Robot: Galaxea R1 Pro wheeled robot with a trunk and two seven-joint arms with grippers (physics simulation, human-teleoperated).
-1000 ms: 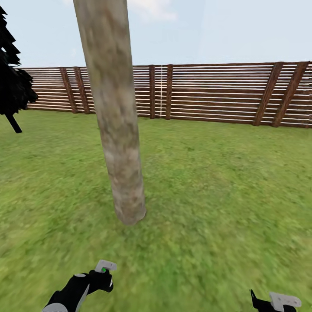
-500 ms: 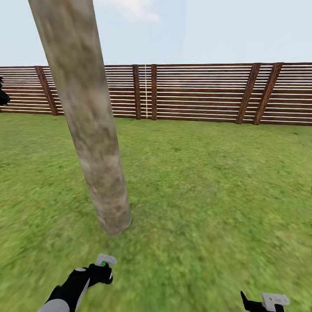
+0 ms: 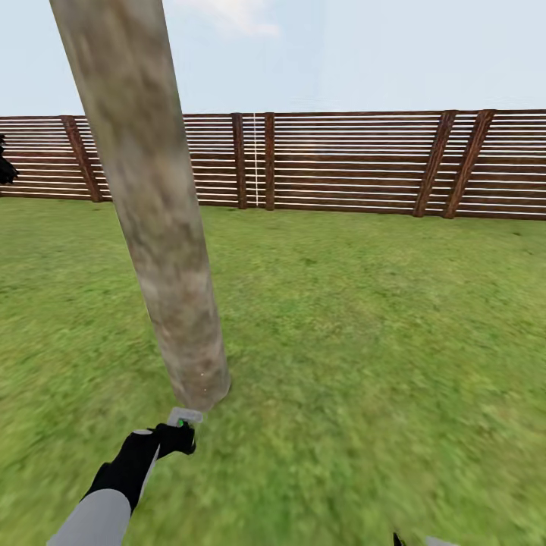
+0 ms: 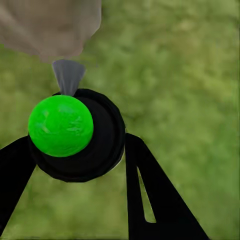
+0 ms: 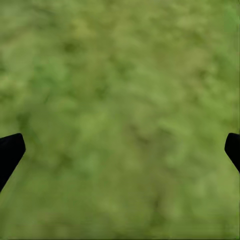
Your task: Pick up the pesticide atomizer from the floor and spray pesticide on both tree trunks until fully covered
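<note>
- The left gripper is clenching the pesticide atomizer, fingers on either side of the dark bottle in the left wrist view, where the green spot sits on top.
- The atomizer's whitish spray head is pointing at the foot of the tree trunk, just beside it, low over the grass.
- Judging by this, the spraying step on this tree is in hand.
- The next move probably calls for keeping the nozzle low at the foot of the trunk.
- The right gripper is hanging released over the grass, its fingers spread wide with nothing between them.
- A wooden fence is closing off the lawn behind.
</note>
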